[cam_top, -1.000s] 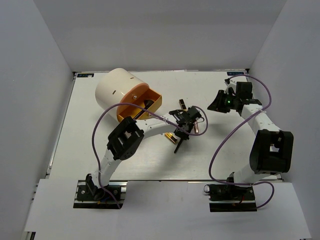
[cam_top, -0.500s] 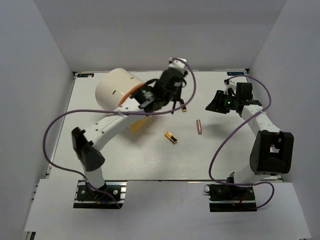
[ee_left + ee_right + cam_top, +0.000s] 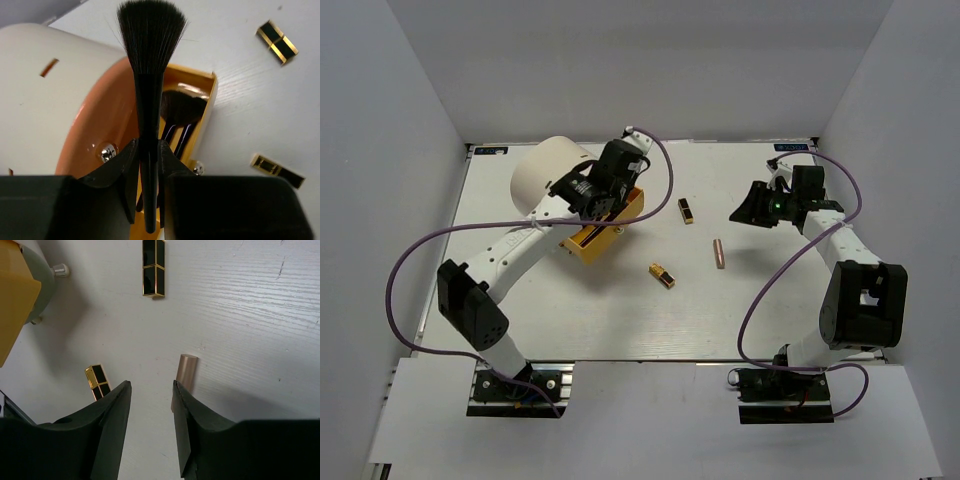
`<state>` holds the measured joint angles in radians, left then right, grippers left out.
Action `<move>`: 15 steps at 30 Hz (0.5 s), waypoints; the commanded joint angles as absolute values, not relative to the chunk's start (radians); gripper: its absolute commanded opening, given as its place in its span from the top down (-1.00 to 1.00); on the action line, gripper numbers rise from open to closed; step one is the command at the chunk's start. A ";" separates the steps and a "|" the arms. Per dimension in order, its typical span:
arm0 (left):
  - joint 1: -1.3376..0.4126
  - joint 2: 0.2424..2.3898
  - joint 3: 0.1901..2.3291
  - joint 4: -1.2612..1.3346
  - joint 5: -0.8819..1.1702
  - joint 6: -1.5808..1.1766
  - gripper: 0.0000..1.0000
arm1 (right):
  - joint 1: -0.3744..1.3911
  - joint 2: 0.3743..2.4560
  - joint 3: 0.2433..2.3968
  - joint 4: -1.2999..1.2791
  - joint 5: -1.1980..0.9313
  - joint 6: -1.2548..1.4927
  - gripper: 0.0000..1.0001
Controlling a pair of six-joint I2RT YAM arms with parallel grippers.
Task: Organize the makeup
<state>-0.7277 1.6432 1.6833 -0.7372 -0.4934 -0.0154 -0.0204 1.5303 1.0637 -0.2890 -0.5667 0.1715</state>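
Note:
My left gripper (image 3: 149, 150) is shut on the thin handle of a black makeup brush (image 3: 150, 40), whose bristles point away over the open orange drawer (image 3: 207, 100) of the cream cylinder (image 3: 45, 100). Other dark brushes (image 3: 182, 107) lie in that drawer. In the top view the left gripper (image 3: 607, 207) hangs over the drawer (image 3: 592, 240). Two gold-and-black lipsticks (image 3: 686, 210) (image 3: 662, 275) and a rose-gold tube (image 3: 720, 253) lie on the table. My right gripper (image 3: 150, 387) is open above the table, with the tube (image 3: 184, 371) just past its right finger and a lipstick (image 3: 98, 381) to its left.
The big cream cylinder (image 3: 545, 180) lies on its side at the back left. White walls close in the table on three sides. The right arm's purple cable (image 3: 755, 300) loops over the table's right part. A second lipstick (image 3: 153, 267) lies farther out in the right wrist view.
My left arm has carried the brush from the table's middle up to the back and then over the orange drawer. The right arm has stayed in place.

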 commanded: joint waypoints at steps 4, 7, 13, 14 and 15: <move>-0.693 1.549 1.575 -0.669 -0.477 0.081 0.86 | -0.025 1.519 1.058 -0.275 -0.601 0.155 0.09; -0.683 1.545 1.543 -0.653 -0.482 0.087 0.74 | -0.023 1.520 1.058 -0.278 -0.609 0.155 0.09; -0.683 1.522 1.528 -0.654 -0.472 0.072 -0.35 | -0.018 1.522 1.063 -0.279 -0.647 0.133 -0.06; -0.683 1.519 1.529 -0.652 -0.471 0.071 -0.37 | -0.018 1.522 1.063 -0.279 -0.656 0.129 -0.07; -0.683 1.513 1.546 -0.653 -0.471 0.061 -0.40 | -0.017 1.522 1.062 -0.278 -0.661 0.123 -0.09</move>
